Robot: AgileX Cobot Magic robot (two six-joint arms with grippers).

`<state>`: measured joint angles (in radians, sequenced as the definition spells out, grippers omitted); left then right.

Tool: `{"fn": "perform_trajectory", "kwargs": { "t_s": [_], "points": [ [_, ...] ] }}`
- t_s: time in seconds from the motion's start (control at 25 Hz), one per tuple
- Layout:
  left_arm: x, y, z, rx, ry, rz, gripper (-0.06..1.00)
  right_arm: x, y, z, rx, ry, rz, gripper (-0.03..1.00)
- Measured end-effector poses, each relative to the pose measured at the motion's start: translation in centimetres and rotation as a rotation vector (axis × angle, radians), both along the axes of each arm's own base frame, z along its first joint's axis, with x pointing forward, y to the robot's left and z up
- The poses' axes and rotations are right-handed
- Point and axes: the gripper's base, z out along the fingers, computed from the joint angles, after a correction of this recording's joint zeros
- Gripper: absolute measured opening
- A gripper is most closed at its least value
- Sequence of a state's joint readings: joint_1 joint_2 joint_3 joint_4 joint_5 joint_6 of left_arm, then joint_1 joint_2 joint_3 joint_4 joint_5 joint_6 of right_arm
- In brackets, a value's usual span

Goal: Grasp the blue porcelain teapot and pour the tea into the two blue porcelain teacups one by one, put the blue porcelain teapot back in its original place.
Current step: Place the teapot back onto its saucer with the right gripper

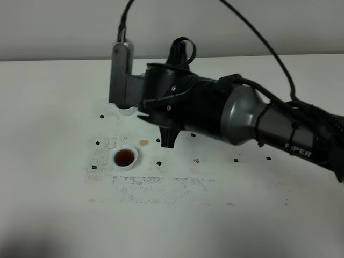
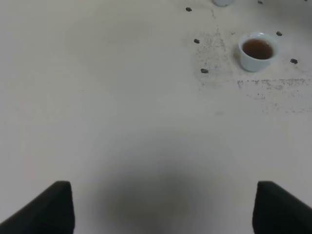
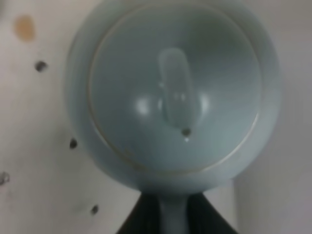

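Seen from above in the right wrist view, the blue porcelain teapot [image 3: 175, 97] fills the frame, lid and knob on. My right gripper [image 3: 173, 219] is shut on its loop handle, with a dark finger on each side. In the exterior high view my right arm [image 1: 215, 110] reaches across the table and hides the teapot. One teacup [image 1: 124, 157] [image 2: 257, 50] holds brown tea and stands on the table in front of the arm. Only a sliver of the other teacup [image 1: 127, 111] [image 2: 223, 2] shows. My left gripper [image 2: 165, 209] is open over bare table, well short of the cups.
The white table [image 1: 226, 215] carries small black marks [image 1: 196, 160] around the cups and a speckled worn patch [image 1: 161, 188]. A small orange-brown stain [image 1: 144, 142] lies right of the filled cup. The right arm's cable [image 1: 269, 48] arcs above the table.
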<state>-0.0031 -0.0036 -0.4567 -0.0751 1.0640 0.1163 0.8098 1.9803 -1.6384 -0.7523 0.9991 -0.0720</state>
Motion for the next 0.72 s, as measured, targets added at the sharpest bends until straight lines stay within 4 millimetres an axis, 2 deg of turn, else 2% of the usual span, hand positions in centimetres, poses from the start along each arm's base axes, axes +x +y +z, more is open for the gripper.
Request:
{"fn": "perform_trajectory", "kwargs": {
  "t_s": [0.08, 0.28, 0.52, 0.72],
  "points": [
    [0.0, 0.0, 0.0, 0.000, 0.000, 0.000, 0.75, 0.5, -1.4, 0.1, 0.070, 0.038, -0.110, 0.08],
    [0.0, 0.0, 0.0, 0.000, 0.000, 0.000, 0.75, 1.1, -3.2, 0.3, 0.257, 0.126, -0.279, 0.08],
    [0.0, 0.0, 0.0, 0.001, 0.000, -0.001, 0.75, 0.5, -5.0, 0.2, 0.391, 0.178, -0.346, 0.08],
    [0.0, 0.0, 0.0, 0.001, 0.000, -0.001, 0.75, -0.9, -5.7, -1.1, 0.448, 0.198, -0.345, 0.08]
  ]
}}
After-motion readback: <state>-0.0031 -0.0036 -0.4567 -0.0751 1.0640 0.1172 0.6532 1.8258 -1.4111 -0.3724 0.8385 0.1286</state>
